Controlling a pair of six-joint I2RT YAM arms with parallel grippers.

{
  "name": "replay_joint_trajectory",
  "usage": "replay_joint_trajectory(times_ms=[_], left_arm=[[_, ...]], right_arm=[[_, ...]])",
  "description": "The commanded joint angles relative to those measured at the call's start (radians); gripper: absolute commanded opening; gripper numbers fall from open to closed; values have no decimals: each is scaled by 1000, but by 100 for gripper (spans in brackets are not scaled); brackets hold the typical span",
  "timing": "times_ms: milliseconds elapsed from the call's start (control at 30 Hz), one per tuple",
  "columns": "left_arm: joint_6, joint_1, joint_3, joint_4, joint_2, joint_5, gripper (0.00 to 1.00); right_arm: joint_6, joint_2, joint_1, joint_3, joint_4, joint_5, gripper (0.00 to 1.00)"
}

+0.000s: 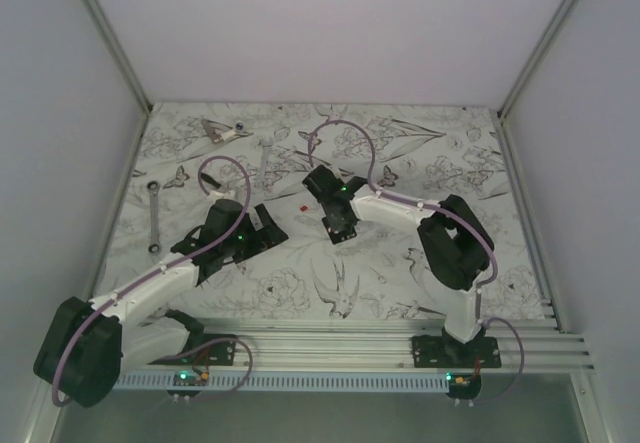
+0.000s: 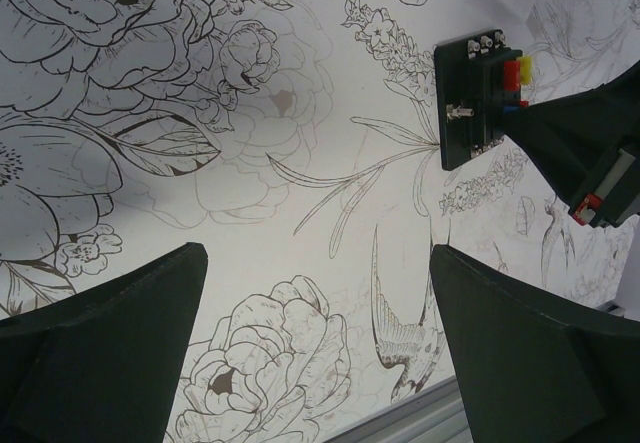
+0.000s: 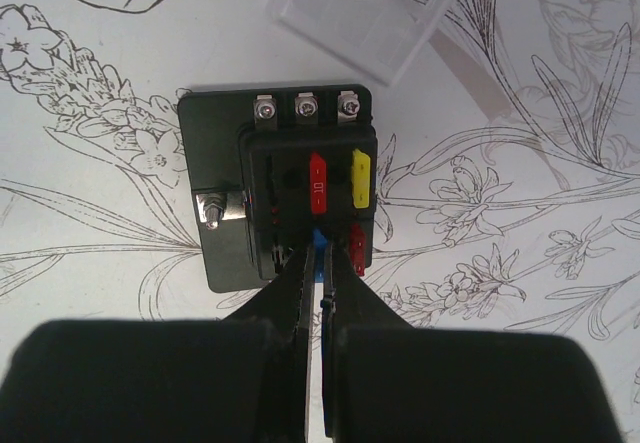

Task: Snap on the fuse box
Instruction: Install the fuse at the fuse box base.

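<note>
The fuse box (image 3: 225, 193) is a flat black block lying on the floral table, with a red fuse (image 3: 316, 183) and a yellow fuse (image 3: 361, 178) in its slots. My right gripper (image 3: 318, 253) is over its near edge, shut on a blue fuse (image 3: 319, 237) at a slot. The box also shows in the left wrist view (image 2: 470, 103) and under the right gripper in the top view (image 1: 338, 225). A clear plastic cover (image 3: 370, 8) lies just beyond the box. My left gripper (image 2: 318, 255) is open and empty over bare table, left of the box (image 1: 262, 225).
A small loose red piece (image 1: 303, 206) lies left of the box. Metal wrenches lie at the far left (image 1: 155, 218) and back (image 1: 266, 155), and a metal part (image 1: 215, 128) lies near the back edge. A rail (image 1: 350, 348) runs along the table's near edge.
</note>
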Motion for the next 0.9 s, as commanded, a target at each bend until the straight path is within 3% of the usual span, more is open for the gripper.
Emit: replay_joint_trajectory(times_ms=[0,300,433,600,867], left_arm=[[-8,8,14,-25,-16,14,100],[-2,8,11,-39,-42,14,100],[-1,8,12,-41,-45,16,100],[-1,7,15,-45,-46,18,100],[21,3,45,-63,-14,28,100]], right_arm=[[34,83,11,-95,-98,-177,0],[40,26,15,2,-182,-114,1],[39,-35,16,8,-201,-97,24],[39,-82,18,21,-183,-88,37],[-10,-217,33,-2,-66,-136,47]])
